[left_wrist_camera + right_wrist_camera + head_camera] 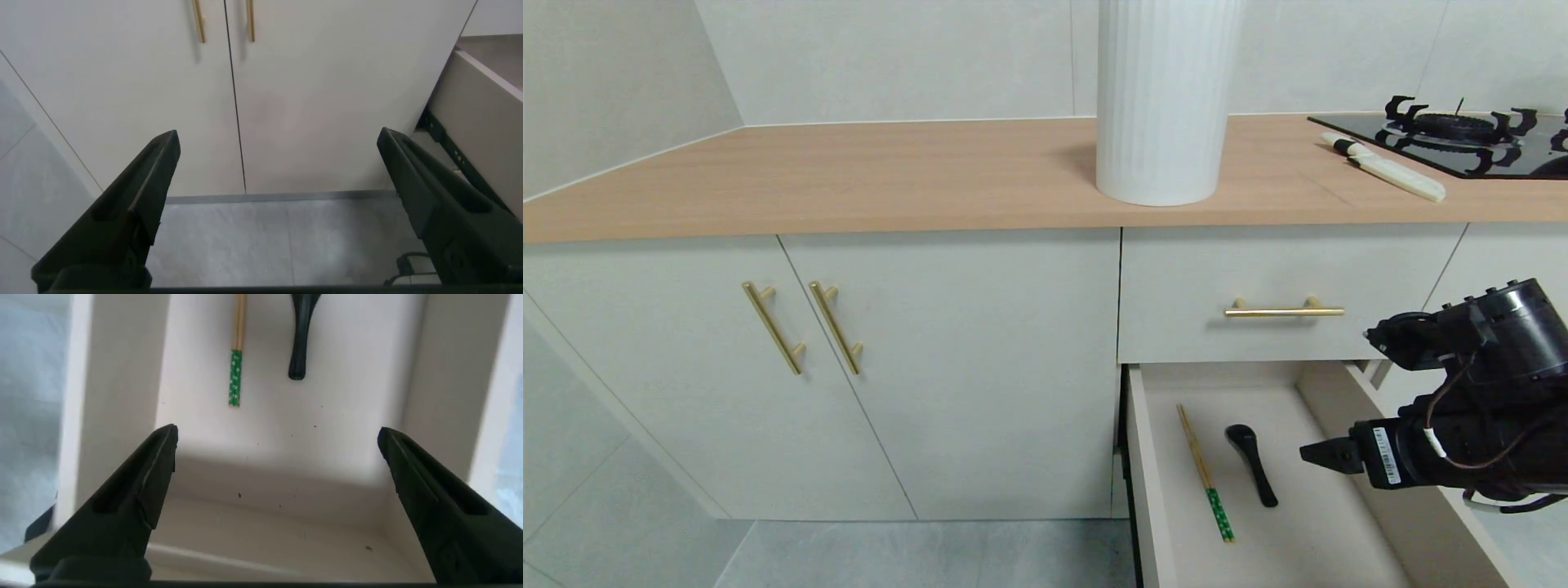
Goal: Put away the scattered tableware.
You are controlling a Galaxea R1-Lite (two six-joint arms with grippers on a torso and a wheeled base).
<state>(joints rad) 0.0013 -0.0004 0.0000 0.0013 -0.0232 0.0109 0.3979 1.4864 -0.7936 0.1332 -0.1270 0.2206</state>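
Observation:
The lower drawer (1147, 457) stands pulled out at the right. Inside it lie a pair of wooden chopsticks with green ends (1205, 475) and a black spoon (1252, 461), side by side and apart. My right gripper (1339, 394) hovers over the drawer's right side, open and holding nothing. From its wrist I look down on the chopsticks (237, 359) and the spoon handle (299, 343) past the open right gripper (276, 437). A white knife (1384, 167) lies on the countertop by the stove. My left gripper (276, 139) is open and empty, low before the cabinet doors (327, 90).
A tall white ribbed vase (1162, 98) stands on the wooden countertop (849, 175) above the drawers. A black gas stove (1462, 135) is at the far right. A shut drawer with a gold handle (1284, 310) sits over the open one. Grey floor (278, 237) lies below.

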